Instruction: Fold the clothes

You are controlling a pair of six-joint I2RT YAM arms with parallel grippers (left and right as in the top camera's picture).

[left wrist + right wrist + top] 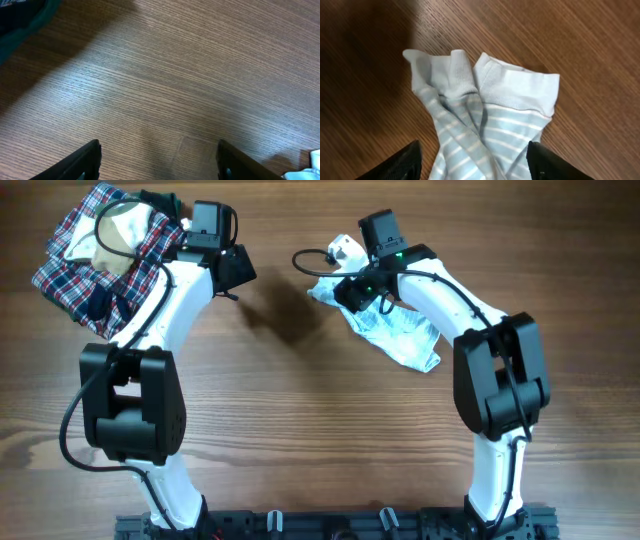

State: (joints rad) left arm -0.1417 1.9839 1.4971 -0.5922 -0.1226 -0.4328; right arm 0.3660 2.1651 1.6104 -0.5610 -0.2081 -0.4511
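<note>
Overhead: striped garment [400,335] crumpled on the bench [300,440], well right of the plaid pile [95,250]. Left wrist: left fingers [82,162] wide apart, empty. Right wrist: right fingers [405,162] spread wide over it, holding nothing; looks light and floppy, so pinch the thicker ribbed hem [515,87].

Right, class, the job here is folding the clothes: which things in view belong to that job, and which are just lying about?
Part of the job:
- striped garment, crumpled
- right gripper, open over it
- left gripper, open over bare table

- plaid garment, far left corner
- beige garment, lying on the plaid one

Just lying about:
- nothing
</note>
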